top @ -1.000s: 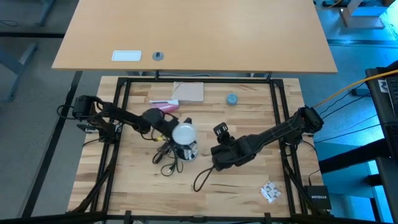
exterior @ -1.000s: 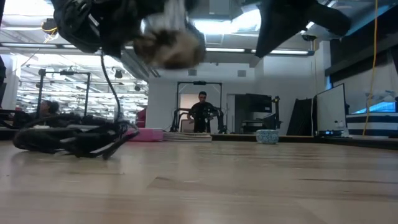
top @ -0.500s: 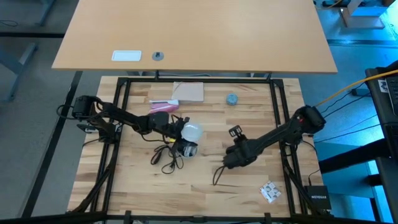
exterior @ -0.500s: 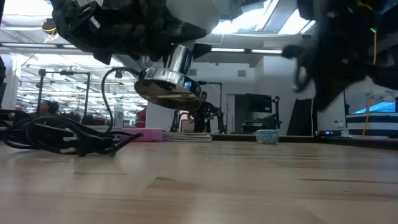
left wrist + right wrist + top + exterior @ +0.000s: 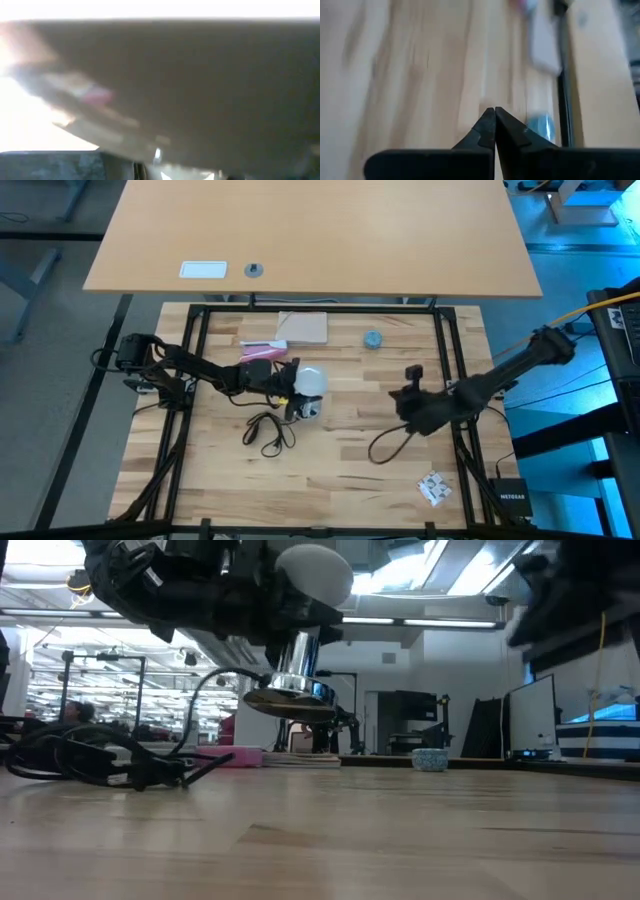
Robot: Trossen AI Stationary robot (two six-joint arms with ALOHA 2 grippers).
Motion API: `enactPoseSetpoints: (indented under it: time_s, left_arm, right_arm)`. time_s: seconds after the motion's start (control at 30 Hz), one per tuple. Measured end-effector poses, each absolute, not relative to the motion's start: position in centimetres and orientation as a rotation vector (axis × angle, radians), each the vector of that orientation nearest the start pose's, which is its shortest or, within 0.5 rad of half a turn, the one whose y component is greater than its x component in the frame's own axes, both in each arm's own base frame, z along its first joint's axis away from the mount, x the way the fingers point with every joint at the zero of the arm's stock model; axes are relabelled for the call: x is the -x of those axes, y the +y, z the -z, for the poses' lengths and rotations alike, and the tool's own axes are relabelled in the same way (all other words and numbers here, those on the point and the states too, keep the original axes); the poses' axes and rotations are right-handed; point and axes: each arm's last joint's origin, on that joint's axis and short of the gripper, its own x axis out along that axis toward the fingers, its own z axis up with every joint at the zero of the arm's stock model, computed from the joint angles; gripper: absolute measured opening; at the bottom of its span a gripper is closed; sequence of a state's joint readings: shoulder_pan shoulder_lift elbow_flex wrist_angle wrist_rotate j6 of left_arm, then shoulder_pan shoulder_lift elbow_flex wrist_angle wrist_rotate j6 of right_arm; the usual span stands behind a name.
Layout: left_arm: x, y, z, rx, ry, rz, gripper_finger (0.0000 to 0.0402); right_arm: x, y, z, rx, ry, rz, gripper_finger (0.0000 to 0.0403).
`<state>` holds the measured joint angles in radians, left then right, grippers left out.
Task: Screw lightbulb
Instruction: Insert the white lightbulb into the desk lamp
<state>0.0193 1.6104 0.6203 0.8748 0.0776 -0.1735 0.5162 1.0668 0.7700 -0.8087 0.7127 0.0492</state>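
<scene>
High view: a butcher-block surface (image 5: 330, 470) is seen inside a black frame, with a second, paler tabletop (image 5: 310, 230) beyond it. The left arm is stretched across from the left edge, and its left pincer (image 5: 283, 383) is closed on the silvery socket (image 5: 307, 410), which is held clear of the wood in the low view. The lightbulb (image 5: 309, 380) is seated in that socket, its white globe showing above the metal collar near the middle of the surface. A black cord (image 5: 265, 430) trails from the socket and lies looped just beside it. The right arm is drawn back towards the right edge; its right pincer (image 5: 494, 119) is shut tight with nothing between the tips, well apart from the bulb. A small blue-grey cap (image 5: 373, 339) lies near the far rail.

Whether the thread is fully taken up cannot be told. If it is not, the bulb could tilt or drop out when the socket is moved or set down, and the trailing cord could snag and tug it sideways.
</scene>
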Motion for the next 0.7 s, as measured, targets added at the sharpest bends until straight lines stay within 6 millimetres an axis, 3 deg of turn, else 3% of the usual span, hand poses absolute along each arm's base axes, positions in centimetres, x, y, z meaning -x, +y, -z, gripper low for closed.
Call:
enactPoseSetpoints:
  time_s: [0.13,0.27,0.5,0.7]
  left_arm:
    - [-31.2,0.6,-18.3,0.204,0.114,-0.041,0.015]
    - [-31.6,0.8,-17.4,0.228,0.137,-0.088,0.015]
    - [-33.8,0.4,-16.4,0.307,0.157,-0.089,0.015]
    - [-35.8,0.2,-17.1,0.534,0.114,-0.108,0.015]
  right_arm:
    - [-16.3,7.0,-23.6,0.451,0.612,0.212,0.0007]
    - [-16.5,7.1,-21.6,0.368,0.455,0.239,0.0007]
    - [-17.6,7.7,-18.8,0.312,0.392,0.22,0.0017]
    - [-19.1,8.6,-17.9,0.286,0.352,0.215,0.009]
